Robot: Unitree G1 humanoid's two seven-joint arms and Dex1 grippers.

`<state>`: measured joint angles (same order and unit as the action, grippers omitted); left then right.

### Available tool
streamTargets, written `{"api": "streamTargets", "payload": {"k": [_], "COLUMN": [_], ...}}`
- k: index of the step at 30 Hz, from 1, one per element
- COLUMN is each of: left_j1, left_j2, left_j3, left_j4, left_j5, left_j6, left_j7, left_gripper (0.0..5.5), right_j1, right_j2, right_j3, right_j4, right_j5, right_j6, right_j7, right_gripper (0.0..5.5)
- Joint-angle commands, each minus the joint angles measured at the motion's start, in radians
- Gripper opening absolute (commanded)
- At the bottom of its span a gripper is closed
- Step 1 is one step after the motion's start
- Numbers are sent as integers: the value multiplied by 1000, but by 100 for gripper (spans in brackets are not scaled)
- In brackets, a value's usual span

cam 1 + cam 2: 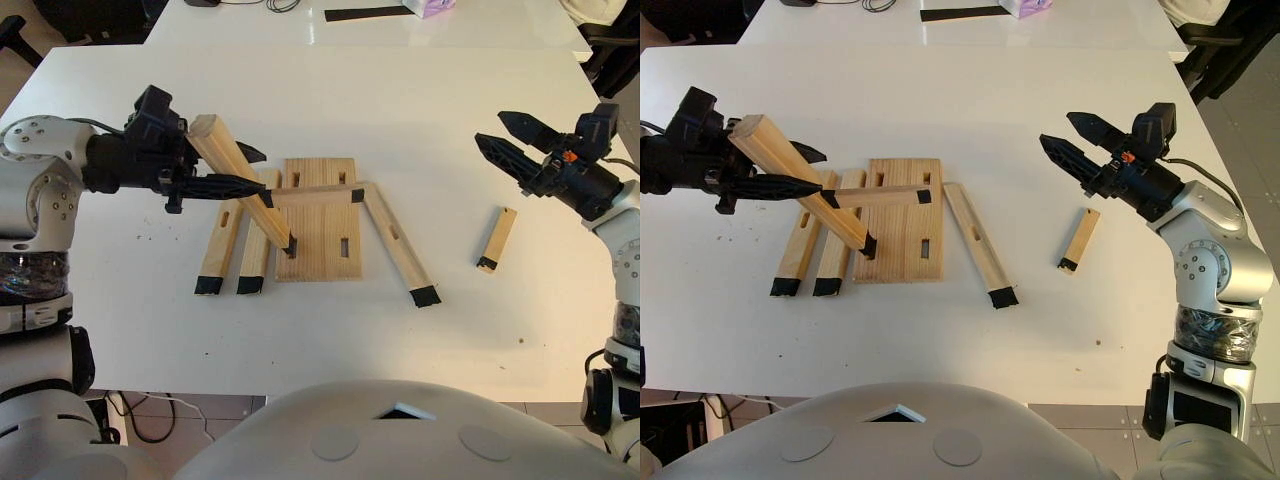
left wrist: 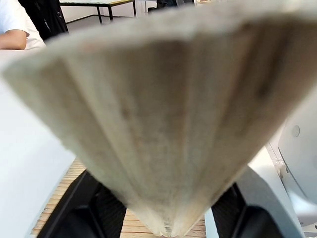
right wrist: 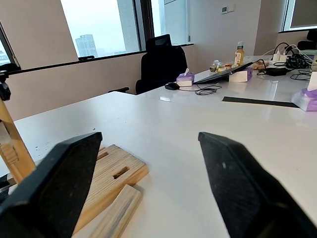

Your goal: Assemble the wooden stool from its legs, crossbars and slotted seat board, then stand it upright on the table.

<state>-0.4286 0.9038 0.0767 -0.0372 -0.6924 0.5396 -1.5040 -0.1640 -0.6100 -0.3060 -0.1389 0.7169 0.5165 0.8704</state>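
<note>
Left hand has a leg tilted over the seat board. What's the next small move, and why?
Probably tip the leg nearer upright with the left hand, keeping its dark-tipped lower end where it is. That end appears to sit at the near-left slot of the seat board, but the leg leans steeply to the left, so it likely cannot slide in yet.

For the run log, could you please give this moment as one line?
left pincer: shut on leg, tilted, tip at seat board | right pincer: open, empty
</note>
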Motion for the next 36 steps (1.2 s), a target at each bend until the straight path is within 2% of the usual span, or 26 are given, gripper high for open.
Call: {"api": "streamTargets", "payload": {"k": [1,12,24,30,36], "left_j1": [33,24,-1,74,201], "left_j2": [4,-30,-41,-62,-33], "left_j3": [9,-10,-89,-75,-68], "left_j4": [-31,-5,81,21,-91], "left_j5": [2,34,131,127,145], "left_j6": [2,-42,-156,-161,-188], "left_j7": [10,30,-14,54,96], "left_gripper": [206,206,205,205,205], "right_j1": [-26,-72,-65,-72,-66], "right_j2": [-36,-49,-32,-10,6], "right_j3": [-21,-7,33,50,58], "right_j4": [30,76,73,69,66], "right_j5": [-15,-26,-41,-43,-47], "right_j6": [-10,-15,-22,-22,-24], "right_j7": [5,16,23,14,-3], "right_gripper": [359,359,359,359,359]}}
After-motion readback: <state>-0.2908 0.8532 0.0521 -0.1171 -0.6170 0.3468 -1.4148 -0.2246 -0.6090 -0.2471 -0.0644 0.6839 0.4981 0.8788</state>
